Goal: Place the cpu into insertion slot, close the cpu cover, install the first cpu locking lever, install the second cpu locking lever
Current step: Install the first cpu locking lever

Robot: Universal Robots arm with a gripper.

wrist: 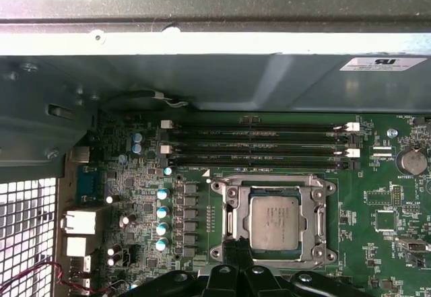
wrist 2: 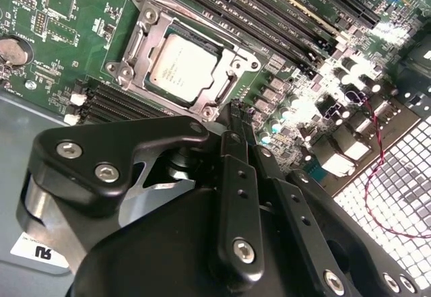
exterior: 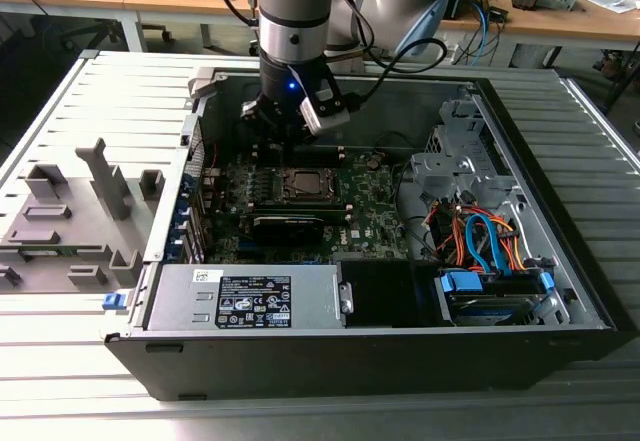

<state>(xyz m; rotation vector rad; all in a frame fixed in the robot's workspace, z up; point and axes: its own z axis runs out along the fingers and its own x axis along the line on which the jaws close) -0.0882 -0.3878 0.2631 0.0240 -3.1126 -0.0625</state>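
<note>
The hand [wrist 2: 232, 112] is matte black metal, with bolted links and narrow fingers [wrist: 229, 248] pressed together at a thin tip. That tip sits at the rim of the slot [wrist: 275, 221], just beside the cpu [wrist: 274, 222].

The cpu is a flat square chip with a dull silvery-grey face; it lies flat inside the slot. Around it the cover [wrist 2: 237, 68], a thin dull-silver frame with a large window, lies down over the slot, and the chip's face shows through the window.

The slot sits on a green board [wrist: 377, 256] studded with small parts, with long black memory slots [wrist: 259, 145] just beyond it.

In the exterior view, the board lies in an open black case [exterior: 400, 361] on a ribbed grey worktop [exterior: 60, 101], with orange and blue cables [exterior: 480, 241] toward that view's right.
</note>
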